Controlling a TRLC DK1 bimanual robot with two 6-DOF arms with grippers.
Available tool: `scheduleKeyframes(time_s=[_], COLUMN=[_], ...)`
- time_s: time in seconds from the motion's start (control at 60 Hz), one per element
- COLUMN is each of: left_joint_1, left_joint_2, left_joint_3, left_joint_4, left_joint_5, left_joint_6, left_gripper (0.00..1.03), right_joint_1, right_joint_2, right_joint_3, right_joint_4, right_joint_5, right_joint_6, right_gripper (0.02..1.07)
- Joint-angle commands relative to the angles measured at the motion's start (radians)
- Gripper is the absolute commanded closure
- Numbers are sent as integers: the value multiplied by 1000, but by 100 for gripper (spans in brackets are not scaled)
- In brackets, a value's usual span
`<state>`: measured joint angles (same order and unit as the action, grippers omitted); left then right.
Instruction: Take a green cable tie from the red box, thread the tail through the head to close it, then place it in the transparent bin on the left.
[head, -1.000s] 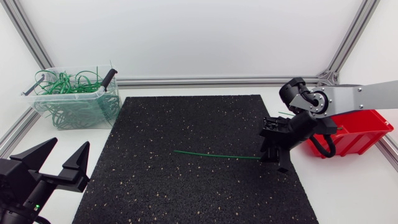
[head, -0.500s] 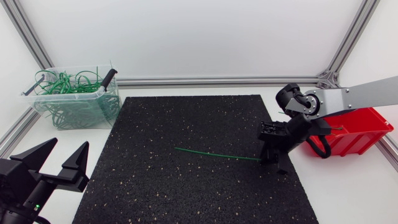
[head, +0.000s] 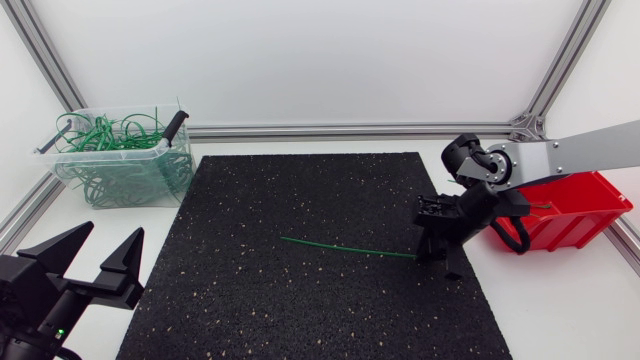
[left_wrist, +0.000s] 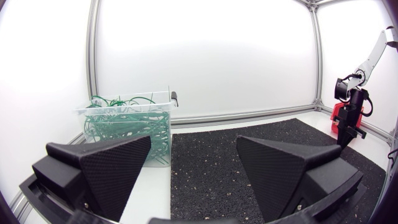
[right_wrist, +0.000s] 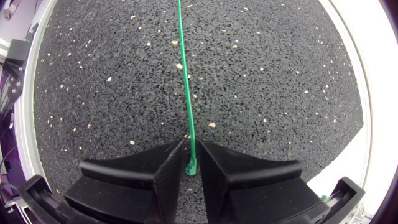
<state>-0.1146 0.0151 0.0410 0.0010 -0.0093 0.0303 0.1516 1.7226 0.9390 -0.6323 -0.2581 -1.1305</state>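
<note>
The right gripper stood near the mat's right edge, jaws seemingly pinching the tie. The left gripper hung wide open over the tabletop's front-left corner.

White table, black speckled mat centred; white panels, aluminium frame; even light.

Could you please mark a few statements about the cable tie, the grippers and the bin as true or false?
1. The right gripper grips a green cable tie near its head. True.
2. The cable tie is closed into a loop. False: it stretches straight over the black mat.
3. The left gripper is open and empty. True.
4. The clear bin is empty. False: it holds many green ties.
</note>
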Motion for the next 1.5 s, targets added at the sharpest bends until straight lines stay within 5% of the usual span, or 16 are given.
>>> scheduleKeyframes(time_s=[0.0,0.533,0.833,1.233,1.483], left_joint_1=[-8,-7,-3,-5,-2], left_joint_2=[13,16,22,22,45], left_joint_3=[-36,-36,-35,-35,7], left_joint_4=[-32,-35,-35,-36,-59], left_joint_5=[-1,-1,-1,-1,-1], left_joint_6=[22,22,22,29,43], left_gripper=[8,8,7,8,19], right_joint_1=[22,204,235,276,293], right_joint_2=[-4,-210,-216,-509,-684], right_joint_3=[-43,-269,-313,-385,-422], right_joint_4=[-17,75,163,255,378], right_joint_5=[6,89,172,296,367], right_joint_6=[-20,86,129,23,-95], right_gripper=[85,86,101,101,101])
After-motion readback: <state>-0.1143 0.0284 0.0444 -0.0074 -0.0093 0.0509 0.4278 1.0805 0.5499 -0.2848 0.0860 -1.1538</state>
